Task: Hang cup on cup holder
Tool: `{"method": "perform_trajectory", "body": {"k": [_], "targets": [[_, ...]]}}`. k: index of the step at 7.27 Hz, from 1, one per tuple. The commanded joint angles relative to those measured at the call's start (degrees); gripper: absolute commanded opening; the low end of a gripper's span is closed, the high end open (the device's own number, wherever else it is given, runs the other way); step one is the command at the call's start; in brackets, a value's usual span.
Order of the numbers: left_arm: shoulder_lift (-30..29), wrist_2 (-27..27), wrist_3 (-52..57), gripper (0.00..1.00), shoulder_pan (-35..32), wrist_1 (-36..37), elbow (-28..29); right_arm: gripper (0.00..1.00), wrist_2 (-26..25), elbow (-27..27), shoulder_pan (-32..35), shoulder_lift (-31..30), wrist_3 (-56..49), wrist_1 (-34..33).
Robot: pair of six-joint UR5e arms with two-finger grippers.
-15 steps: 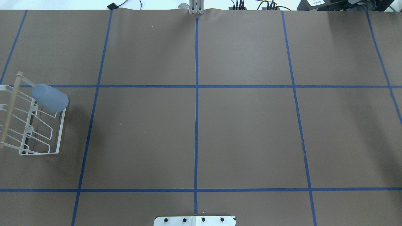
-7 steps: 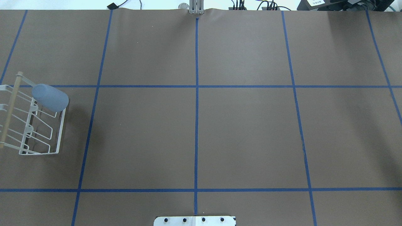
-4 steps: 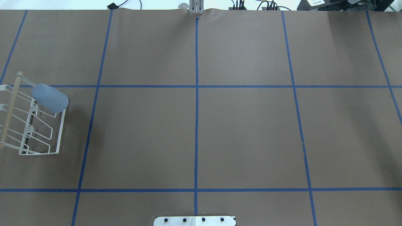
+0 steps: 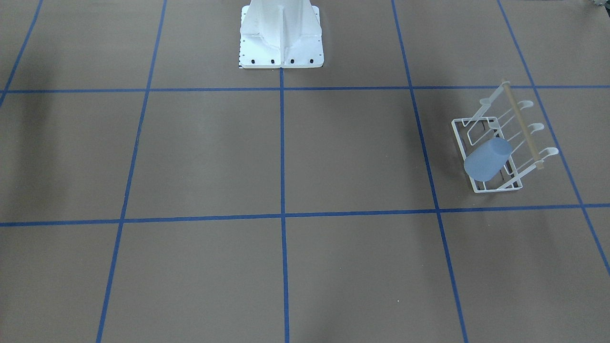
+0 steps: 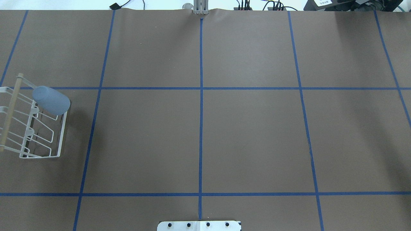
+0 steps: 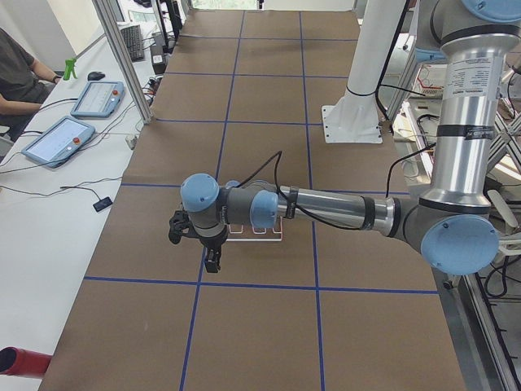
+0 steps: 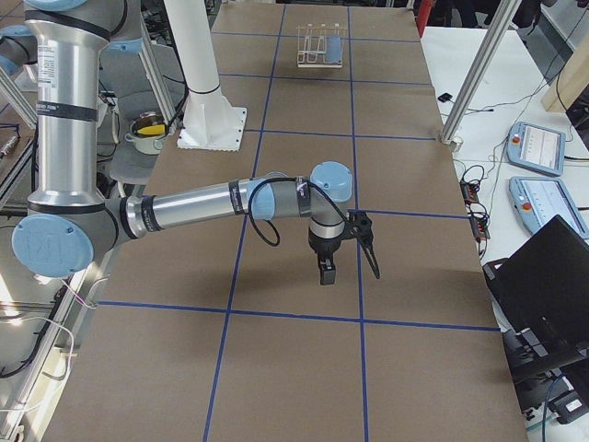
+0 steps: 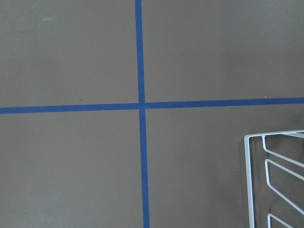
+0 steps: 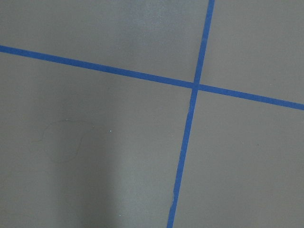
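Observation:
The light-blue cup (image 5: 51, 100) hangs tilted, mouth down, over a prong at the far end of the white wire cup holder (image 5: 62, 134), at the table's left edge. Both also show in the front-facing view: the cup (image 4: 486, 159) and the holder (image 4: 495, 189) with its tan bar. The holder's corner (image 8: 249, 180) shows in the left wrist view. My left gripper (image 6: 195, 248) hovers high beside the holder, apart from the cup; I cannot tell whether it is open. My right gripper (image 7: 348, 267) hovers over bare table at the far right; I cannot tell its state either.
The brown table cover (image 5: 250, 134) carries a grid of blue tape lines (image 5: 201, 128). The robot's white base (image 4: 281, 38) stands at the near middle edge. An operator (image 6: 16, 73) sits with tablets at a side desk.

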Motion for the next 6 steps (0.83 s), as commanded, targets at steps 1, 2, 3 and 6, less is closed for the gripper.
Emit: {"method": "perform_trajectory", "body": {"k": [1, 2, 3, 6], "targets": [[4.31, 0.04, -0.5, 0.98, 0.14, -11.63, 3.02, 1.0, -0.21, 0.21, -0.04, 0.07, -0.02, 0.0], [4.22, 0.22, -0.5, 0.98, 0.14, -11.39, 2.6, 1.0, -0.13, 0.3, -0.04, 0.07, -0.02, 0.0], [3.87, 0.39, -0.5, 0.98, 0.14, -10.51, 2.59, 1.0, -0.21, 0.3, -0.04, 0.07, -0.02, 0.0], [-0.69, 0.83, 0.2, 0.98, -0.04, 2.99, -0.3, 1.0, -0.13, 0.47, -0.04, -0.02, -0.02, 0.0]]}}
